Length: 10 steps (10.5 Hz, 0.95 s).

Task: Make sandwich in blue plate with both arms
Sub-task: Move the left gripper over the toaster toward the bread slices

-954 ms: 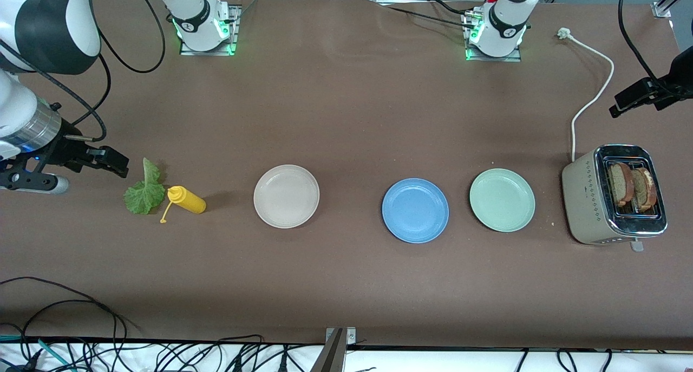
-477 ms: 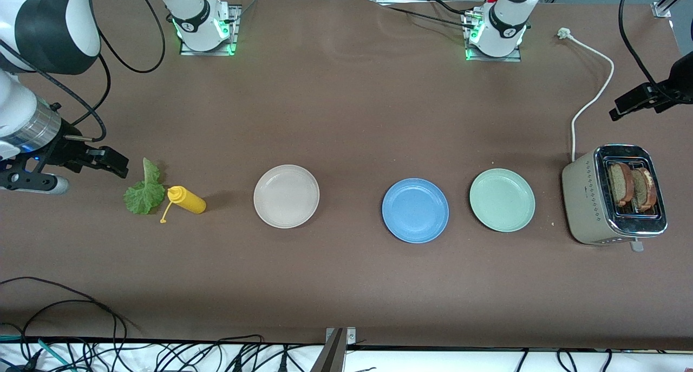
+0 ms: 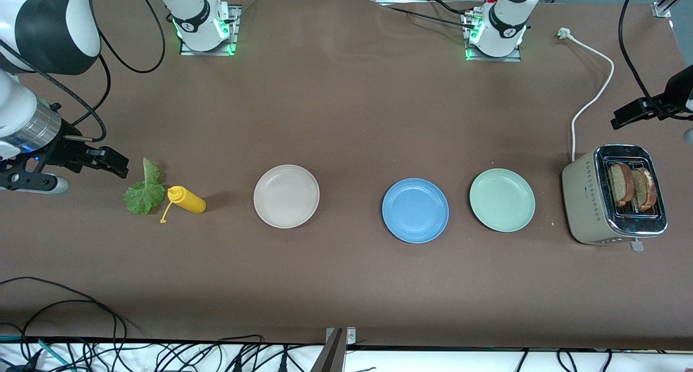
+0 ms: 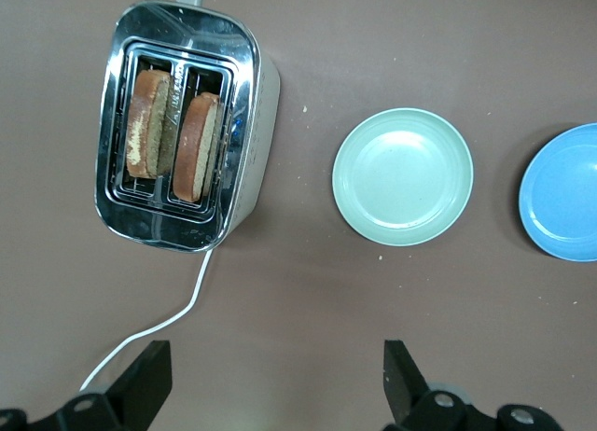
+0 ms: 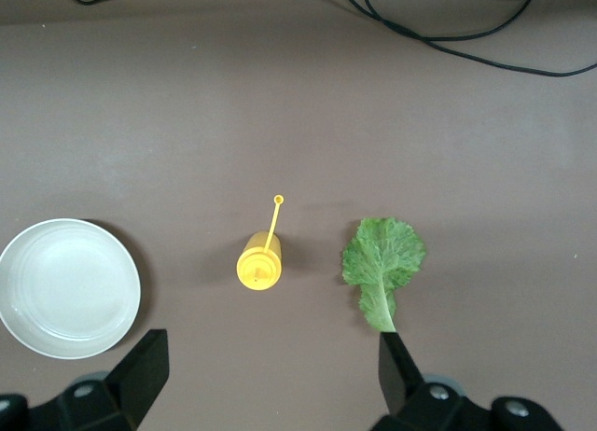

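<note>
The blue plate (image 3: pixel 415 210) (image 4: pixel 564 193) lies bare near the table's middle. Two brown bread slices (image 3: pixel 632 187) (image 4: pixel 173 137) stand in the toaster (image 3: pixel 587 204) at the left arm's end. A green lettuce leaf (image 3: pixel 144 190) (image 5: pixel 382 258) lies flat at the right arm's end. My left gripper (image 3: pixel 622 117) (image 4: pixel 277 370) hangs open and holds nothing, over the bare table beside the toaster's cord. My right gripper (image 3: pixel 111 163) (image 5: pixel 270 361) is open with nothing in it, over the table close to the leaf's stem.
A yellow squeeze bottle (image 3: pixel 187 200) (image 5: pixel 259 266) stands beside the leaf. An off-white plate (image 3: pixel 286 196) (image 5: pixel 67 286) and a mint-green plate (image 3: pixel 502 200) (image 4: pixel 403 176) flank the blue one. The toaster's white cord (image 3: pixel 593 90) trails toward the bases. Loose cables (image 3: pixel 65 307) lie along the front edge.
My left gripper has sunk a little toward the table, still partly outside the front view. The right arm has not moved.
</note>
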Tool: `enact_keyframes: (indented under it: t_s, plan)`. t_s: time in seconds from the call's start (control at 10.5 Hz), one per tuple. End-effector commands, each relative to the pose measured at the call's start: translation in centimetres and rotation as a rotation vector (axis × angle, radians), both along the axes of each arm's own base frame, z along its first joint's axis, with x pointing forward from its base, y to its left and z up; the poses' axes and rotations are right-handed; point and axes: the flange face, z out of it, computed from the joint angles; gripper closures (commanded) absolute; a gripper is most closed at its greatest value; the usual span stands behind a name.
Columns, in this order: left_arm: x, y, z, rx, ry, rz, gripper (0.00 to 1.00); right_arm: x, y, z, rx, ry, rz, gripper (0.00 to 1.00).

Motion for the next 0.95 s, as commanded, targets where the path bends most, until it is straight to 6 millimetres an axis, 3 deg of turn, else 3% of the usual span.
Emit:
enact_keyframes:
  t_s: [0.0, 0.19, 0.57, 0.86]
  plan:
    - [1.7, 1.6, -2.7, 0.017, 0.053, -0.029, 0.0, 0.1, -0.1, 0.3, -0.011, -0.007, 0.007, 0.0]
    - [2.9, 2.9, -5.5, 0.028, 0.094, -0.025, 0.0, 0.1, -0.1, 0.3, -0.011, -0.007, 0.007, 0.0]
    - [6.5, 5.7, -8.9, 0.049, 0.127, -0.041, 0.0, 0.1, -0.1, 0.3, -0.013, -0.008, 0.012, 0.0]
    - [7.6, 6.5, -12.4, 0.02, 0.177, -0.126, 0.0, 0.2, -0.1, 0.2, -0.013, -0.005, 0.016, 0.0]
